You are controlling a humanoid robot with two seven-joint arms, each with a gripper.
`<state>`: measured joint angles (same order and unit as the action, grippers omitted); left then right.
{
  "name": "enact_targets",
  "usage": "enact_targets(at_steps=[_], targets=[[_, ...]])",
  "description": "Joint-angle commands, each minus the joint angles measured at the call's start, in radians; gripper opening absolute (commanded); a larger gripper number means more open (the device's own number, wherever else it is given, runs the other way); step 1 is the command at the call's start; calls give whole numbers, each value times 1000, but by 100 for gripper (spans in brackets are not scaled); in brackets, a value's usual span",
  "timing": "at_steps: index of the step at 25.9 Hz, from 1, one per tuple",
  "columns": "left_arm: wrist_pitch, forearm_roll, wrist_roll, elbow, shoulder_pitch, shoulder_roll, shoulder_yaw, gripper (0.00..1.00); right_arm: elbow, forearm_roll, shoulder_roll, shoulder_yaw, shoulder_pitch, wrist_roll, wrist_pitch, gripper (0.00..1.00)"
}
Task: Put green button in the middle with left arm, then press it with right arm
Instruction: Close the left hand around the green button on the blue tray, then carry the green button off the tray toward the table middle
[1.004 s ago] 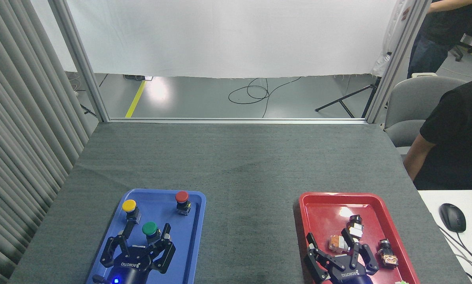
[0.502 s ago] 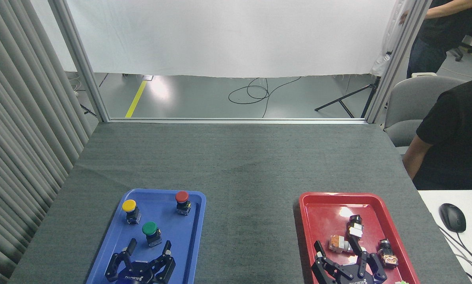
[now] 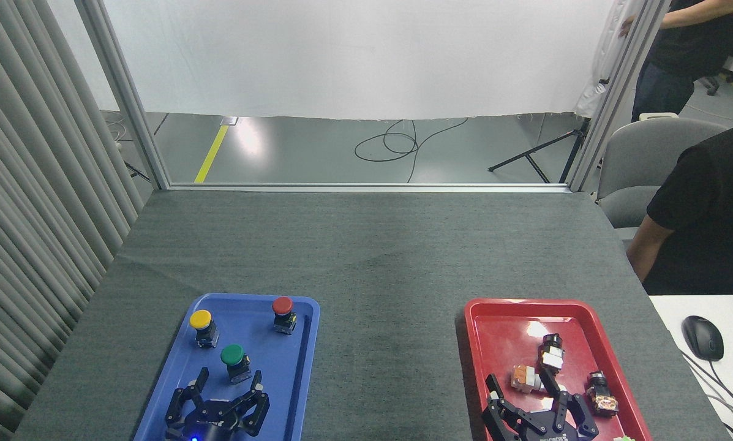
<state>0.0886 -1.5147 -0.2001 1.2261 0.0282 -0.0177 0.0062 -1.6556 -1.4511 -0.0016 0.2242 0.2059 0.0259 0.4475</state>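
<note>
The left claw [image 3: 222, 395] hangs spread and empty just short of the green button [image 3: 234, 359], which sits in the blue tray [image 3: 299, 367]; nothing done yet, by the look. The right claw [image 3: 541, 407] is spread and empty too.

1. You get a single head view, looking forward and down over the dark grey felt-covered table [image 3: 366, 245].
2. Both black multi-finger grippers, left [image 3: 228, 387] and right [image 3: 541, 392], enter at its near bottom edge, fingers pointing away.

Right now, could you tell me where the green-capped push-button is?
In the head view, the green-capped push-button stands in the blue plastic tray at lower left, just beyond the open left gripper.
</note>
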Motion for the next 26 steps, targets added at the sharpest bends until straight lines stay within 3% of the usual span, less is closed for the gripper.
enact_targets(at_steps=[1,18,26], targets=[[-3,10,8,-50,36,1,0,100,0,0,0,1,0,-1,-1,100],[-17,14,10,-180,124,22,0,100,0,0,0,4,0,-3,-9,100],[-15,13,10,-181,121,19,0,71,0,0,0,4,0,-7,-15,100]])
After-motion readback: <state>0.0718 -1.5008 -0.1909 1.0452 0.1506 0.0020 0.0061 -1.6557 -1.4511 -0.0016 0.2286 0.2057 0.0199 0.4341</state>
